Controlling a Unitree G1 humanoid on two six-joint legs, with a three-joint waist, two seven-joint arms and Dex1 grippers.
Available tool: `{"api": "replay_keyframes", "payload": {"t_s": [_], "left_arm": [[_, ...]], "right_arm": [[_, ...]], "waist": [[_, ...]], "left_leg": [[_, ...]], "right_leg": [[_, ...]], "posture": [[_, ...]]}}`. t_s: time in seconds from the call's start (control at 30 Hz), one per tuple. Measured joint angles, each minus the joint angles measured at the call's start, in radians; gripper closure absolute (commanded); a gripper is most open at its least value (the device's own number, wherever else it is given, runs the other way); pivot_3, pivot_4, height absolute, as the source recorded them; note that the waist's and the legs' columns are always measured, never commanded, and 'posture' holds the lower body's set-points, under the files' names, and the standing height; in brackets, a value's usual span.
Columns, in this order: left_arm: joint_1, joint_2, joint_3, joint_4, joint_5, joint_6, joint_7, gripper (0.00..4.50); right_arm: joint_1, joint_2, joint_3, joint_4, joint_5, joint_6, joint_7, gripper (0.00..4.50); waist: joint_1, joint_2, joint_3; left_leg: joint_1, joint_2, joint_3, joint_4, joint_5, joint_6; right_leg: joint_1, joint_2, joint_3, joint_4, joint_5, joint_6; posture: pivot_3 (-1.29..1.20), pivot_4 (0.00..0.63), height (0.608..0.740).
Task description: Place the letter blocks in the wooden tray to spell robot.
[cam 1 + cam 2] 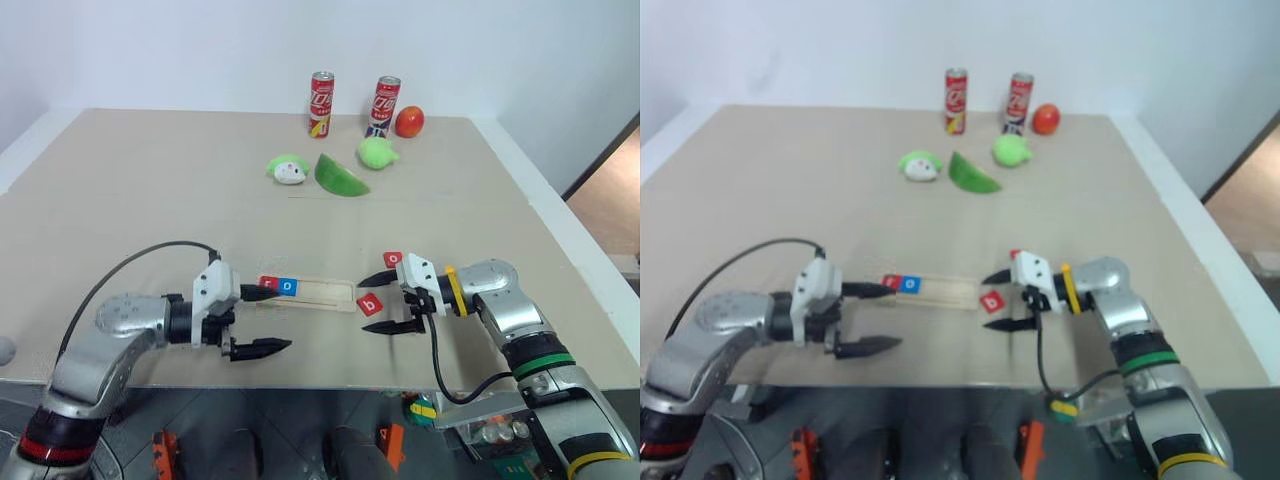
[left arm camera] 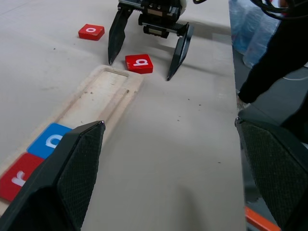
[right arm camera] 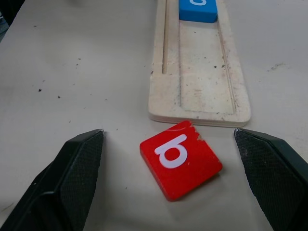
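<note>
We see both grippers open: the right gripper (image 1: 390,302) straddles the red b block (image 3: 181,158) just off the wooden tray (image 1: 325,293), where red r (image 2: 19,176) and blue o (image 2: 51,140) sit beside the left gripper (image 1: 268,320).

Bright even overhead light, soft faint shadows on the table (image 1: 150,210), right eye view slightly hazy, wrist-view fingers blurred

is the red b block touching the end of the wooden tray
Touching. The right wrist view shows a corner of the red b block against the rounded end of the wooden tray.
</note>
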Motion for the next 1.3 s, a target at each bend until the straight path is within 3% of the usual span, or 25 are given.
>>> {"api": "replay_keyframes", "payload": {"t_s": [0.3, 0.53, 0.9, 0.97, 1.2, 1.3], "left_arm": [[0.083, 0.0, 0.019, -0.075, 0.0, 0.012, 0.095, 0.01], [0.078, 0.0, -0.01, -0.079, -0.007, 0.029, 0.12, 0.01], [0.052, -0.004, -0.018, -0.068, -0.019, 0.007, 0.118, 0.01], [0.054, -0.004, -0.019, -0.067, -0.018, 0.002, 0.117, 0.0], [0.055, -0.003, -0.025, -0.062, -0.005, -0.056, 0.115, 0.0], [0.059, -0.004, -0.037, -0.062, 0.013, -0.09, 0.119, 0.0]], "right_arm": [[0.01, -0.002, -0.002, 0.003, 0.007, -0.005, 0.027, 0.26], [0.104, -0.056, -0.016, -0.139, 0.05, 0.106, 0.038, 0.26], [0.176, -0.049, -0.05, -0.238, 0.089, 0.224, -0.056, 0.26], [0.176, -0.046, -0.051, -0.243, 0.09, 0.236, -0.067, 0.71], [0.196, -0.037, -0.077, -0.26, 0.094, 0.277, -0.131, 3.23], [0.218, -0.037, -0.078, -0.289, 0.101, 0.28, -0.128, 3.31]], "waist": [[0.0, 0.0, 0.0], [0.001, 0.0, 0.0], [0.0, 0.0, 0.0], [-0.001, 0.0, 0.0], [0.0, 0.0, 0.0], [0.0, 0.0, 0.0]], "left_leg": [[0.003, 0.0, 0.003, -0.001, 0.0, 0.0], [0.003, -0.001, 0.002, -0.002, 0.0, 0.0], [0.003, -0.001, 0.002, -0.001, 0.0, 0.0], [0.003, -0.001, 0.002, -0.001, 0.0, 0.0], [0.003, -0.002, 0.002, -0.002, 0.0, 0.0], [0.003, -0.002, 0.002, -0.002, 0.0, 0.0]], "right_leg": [[0.002, -0.001, 0.002, -0.001, -0.001, -0.002], [0.002, -0.001, 0.001, -0.001, -0.002, -0.001], [0.001, -0.001, 0.002, -0.001, -0.002, -0.002], [0.001, -0.001, 0.002, -0.001, -0.002, -0.002], [0.001, -0.002, 0.002, -0.001, -0.003, -0.001], [0.001, -0.002, 0.002, -0.001, -0.003, -0.001]], "posture": [[0.0, 0.15, 0.74], [0.0, 0.15, 0.74], [0.0, 0.15, 0.74], [0.0, 0.15, 0.74], [0.0, 0.15, 0.74], [0.0, 0.15, 0.74]]}}
